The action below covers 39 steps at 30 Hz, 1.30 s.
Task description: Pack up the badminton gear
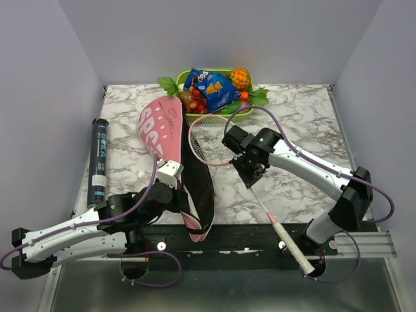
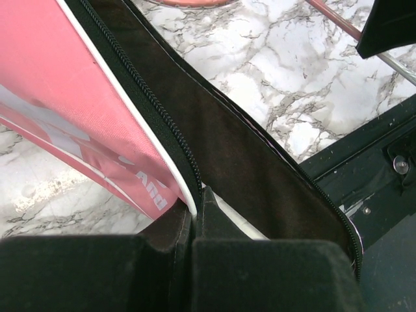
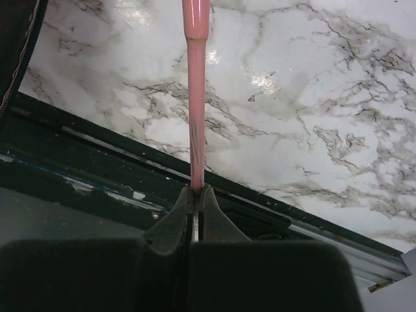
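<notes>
Left jaws are pressed together on the white-piped edge of the pink bag, whose lettering is partly cut off by a fold. Right jaws are pinched on the racket shaft. Its head lies just right of the bag, and its handle reaches past the tabletop's near edge. A black tube lies left, a green tray far.

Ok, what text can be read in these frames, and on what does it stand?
"SP", large white letters on the bag; the rest is folded out of view.
Cursive at the bag's top: too small to read.
Label on the tube: too small to read.
Logo on the snack packet: blurred.
Left wrist view, small white print at the bag's edge: cut off, unreadable.
</notes>
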{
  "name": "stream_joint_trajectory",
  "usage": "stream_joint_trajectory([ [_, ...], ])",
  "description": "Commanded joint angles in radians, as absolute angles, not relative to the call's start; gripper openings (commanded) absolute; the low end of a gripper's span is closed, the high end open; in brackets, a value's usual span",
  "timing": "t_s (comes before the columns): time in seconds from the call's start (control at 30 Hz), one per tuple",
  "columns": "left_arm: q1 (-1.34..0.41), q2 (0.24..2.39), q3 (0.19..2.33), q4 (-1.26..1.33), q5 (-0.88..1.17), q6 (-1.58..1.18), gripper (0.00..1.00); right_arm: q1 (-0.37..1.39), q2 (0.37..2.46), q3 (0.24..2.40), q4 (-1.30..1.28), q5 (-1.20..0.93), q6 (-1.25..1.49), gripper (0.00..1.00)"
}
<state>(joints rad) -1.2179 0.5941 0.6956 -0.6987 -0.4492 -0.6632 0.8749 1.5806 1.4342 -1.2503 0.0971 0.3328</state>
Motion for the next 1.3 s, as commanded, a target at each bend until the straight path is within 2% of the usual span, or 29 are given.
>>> stream_joint_trajectory([
  [0.0, -1.223, 0.584, 0.742, -0.696, -0.499, -0.672, 0.0, 0.894, 1.549, 1.473, -1.22, -0.032, 0.279, 0.01],
  [0.4, -1.223, 0.575, 0.715, -0.703, -0.502, -0.703, 0.0, 0.957, 1.64, 1.592, -1.166, -0.092, 0.264, 0.01],
  [0.93, -1.223, 0.58, 0.707, -0.673, -0.474, -0.69, 0.0, 0.954, 2.0, 1.877, -0.833, -0.067, 0.301, 0.01],
  [1.1, -1.223, 0.569, 0.696, -0.661, -0.471, -0.684, 0.0, 0.945, 2.135, 2.011, -0.728, -0.126, 0.314, 0.01],
  [1.27, -1.221, 0.572, 0.678, -0.634, -0.45, -0.689, 0.0, 0.914, 2.218, 2.059, -0.611, -0.31, 0.35, 0.0],
])
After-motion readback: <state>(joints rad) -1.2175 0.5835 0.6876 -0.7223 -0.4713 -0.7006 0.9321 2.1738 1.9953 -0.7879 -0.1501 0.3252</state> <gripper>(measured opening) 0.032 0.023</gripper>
